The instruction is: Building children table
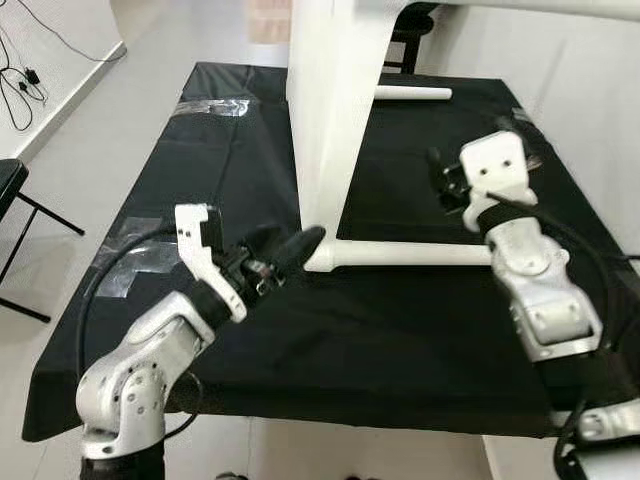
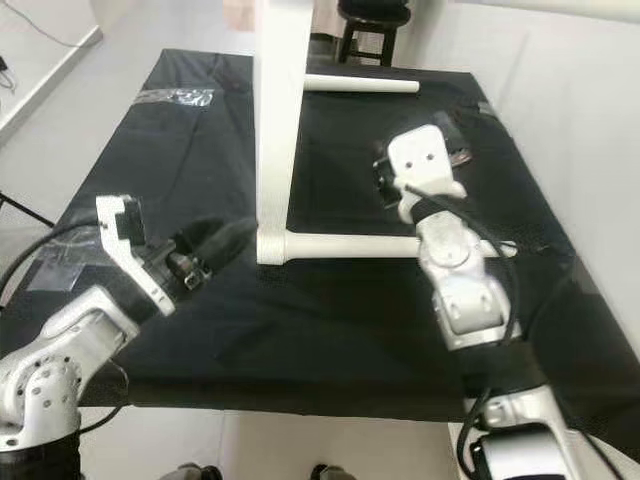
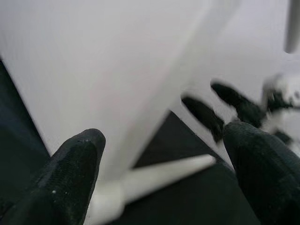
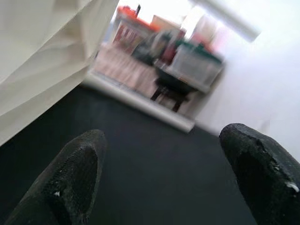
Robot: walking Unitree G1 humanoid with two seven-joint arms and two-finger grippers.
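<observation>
- Nearest in: left gripper [image 1: 300,245], two long black fingers [image 3: 75,173] spread wide, nothing held, tips just beside the foot of the tall white plastic leg panel [image 1: 325,120].
- Risk, as a guess: one hard nudge at that low corner and the upright panel tips or skates across the black cloth; standing on a narrow base, looking easy to topple.
- At the panel's foot: thin white crossbar [image 1: 410,254] lying flat on the cloth-covered table [image 1: 400,350], running from the panel's base toward the right arm. Could twist out of its joint if the panel rocks; cannot tell how firmly seated.
- Right gripper [image 1: 440,175] a little farther back, beyond the crossbar, fingers [image 4: 70,178] parted wide, empty, pointing down the table toward the far edge. Not steadying the panel, so any push from the left goes unopposed.
- The children's table piece itself: smooth, glossy white, broad flat panel rising out of the top of the head views, sitting about mid-table; ribbed underside glimpsed in the right wrist view.
- Farther back: second white rod [image 1: 412,93] joined to the panel near the far edge. Round, but held by the panel, so unlikely to roll off if the cloth gets tugged.
- Beyond the table: dark stool [image 2: 372,20], blurred storage boxes in the right wrist view.
</observation>
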